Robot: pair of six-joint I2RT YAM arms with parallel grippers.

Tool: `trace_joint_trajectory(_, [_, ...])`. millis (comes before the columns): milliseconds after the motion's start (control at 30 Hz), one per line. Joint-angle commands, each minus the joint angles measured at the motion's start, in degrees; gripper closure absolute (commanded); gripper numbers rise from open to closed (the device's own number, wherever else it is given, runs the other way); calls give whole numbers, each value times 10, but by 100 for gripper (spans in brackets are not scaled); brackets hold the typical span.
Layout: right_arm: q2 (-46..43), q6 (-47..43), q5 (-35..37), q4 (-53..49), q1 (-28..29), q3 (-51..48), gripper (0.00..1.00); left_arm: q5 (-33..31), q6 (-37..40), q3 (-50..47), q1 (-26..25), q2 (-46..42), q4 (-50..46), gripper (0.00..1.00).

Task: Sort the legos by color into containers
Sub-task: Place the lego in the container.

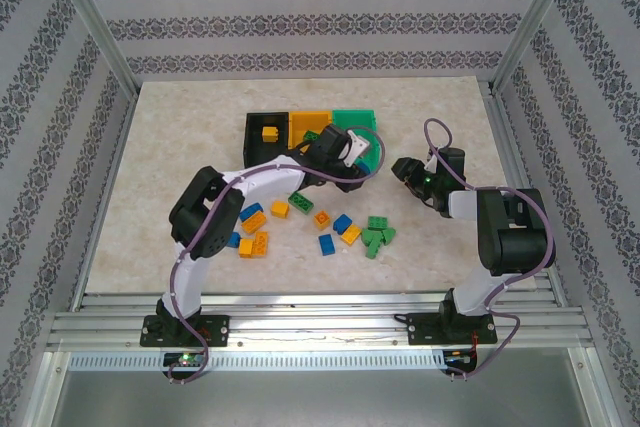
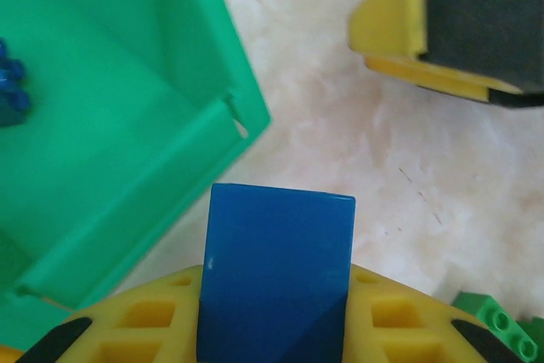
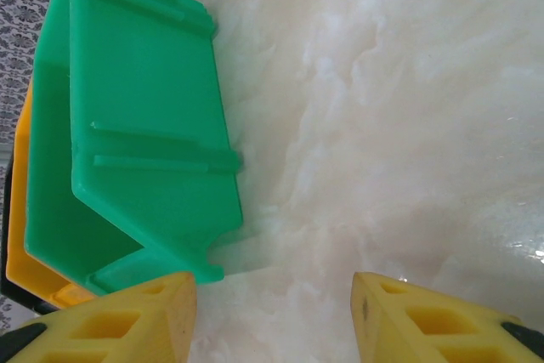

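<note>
Pinching a blue brick (image 2: 276, 274) tight in the left gripper (image 1: 357, 151), just off the corner of the green bin (image 2: 127, 125) lying leftward, with the right gripper (image 3: 272, 312) partly open, empty, nearby.

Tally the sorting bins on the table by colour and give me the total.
Black bin: 1
Orange bin: 1
Green bin: 1
Total: 3
</note>
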Motion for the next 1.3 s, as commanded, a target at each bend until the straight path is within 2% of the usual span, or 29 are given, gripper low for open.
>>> trace_joint_trajectory(0, [-5,0,-5,11,-5,-6,48,-18,-21,52,16,-4,-13,77])
trace_joint_trajectory(200, [-4,-1,-4,10,-5,-5,48,-34,-41,130,36,27,-50,74])
trace_joint_trajectory(233, [-3,0,-4,10,-4,-4,48,-47,-41,150,36,36,-68,65])
trace_joint_trajectory(267, [-3,0,-6,10,-5,-4,48,-57,-40,172,36,44,-89,60])
trace_joint_trajectory(367, [-5,-1,-4,10,-5,-5,48,-63,-41,205,36,61,-119,47])
trace_joint_trajectory(433, [-5,-1,-4,10,-5,-5,48,-55,-44,201,36,59,-114,43])
trace_joint_trajectory(700, [-6,1,-6,13,-5,-6,48,-44,-51,126,36,19,-60,40])
trace_joint_trajectory(833, [-3,4,-10,22,-5,-8,48,-68,-61,88,36,-2,-44,41])
trace_joint_trajectory(1100, [-11,4,-10,31,-3,-14,48,-16,-63,23,34,-34,-1,41])
trace_joint_trajectory(1267, [-7,6,-13,31,-3,-12,48,10,-32,-28,14,-53,14,41])
